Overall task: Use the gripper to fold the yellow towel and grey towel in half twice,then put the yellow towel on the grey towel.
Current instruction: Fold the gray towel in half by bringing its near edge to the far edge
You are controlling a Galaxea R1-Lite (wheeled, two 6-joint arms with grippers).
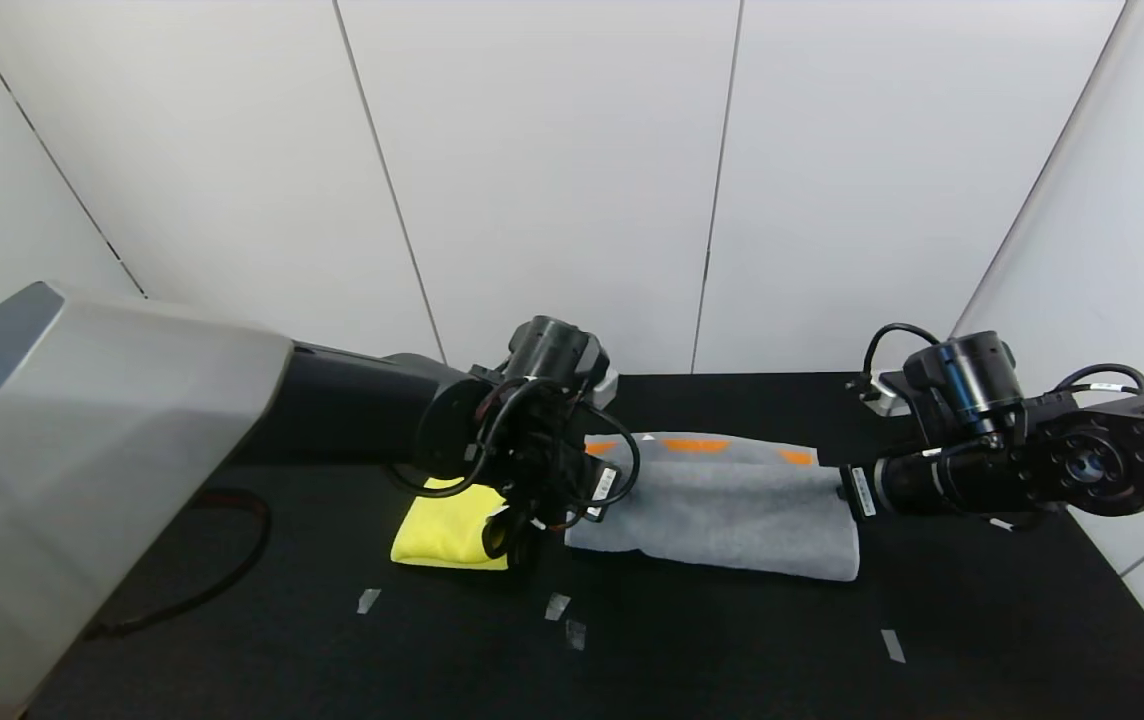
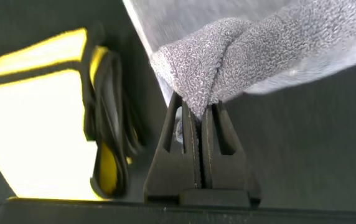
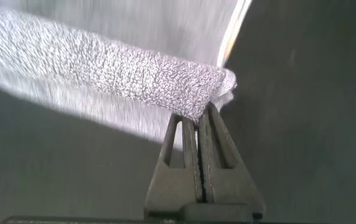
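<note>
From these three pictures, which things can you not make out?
- Head view: the left tool and part of the yellow towel are hidden by the left arm's wrist and cables.
- Head view: the right tool is hidden at the end of the grey towel.
- Left wrist view: the yellow towel is cut off by the picture's edge.
- Right wrist view: the grey towel is blurred away from the tool.

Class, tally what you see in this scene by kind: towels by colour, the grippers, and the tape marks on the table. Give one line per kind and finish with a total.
Yellow towel: 1
Grey towel: 1
Grippers, left gripper and right gripper, each pinching the grey towel: 2
Tape marks on the table: 4
Total: 8
</note>
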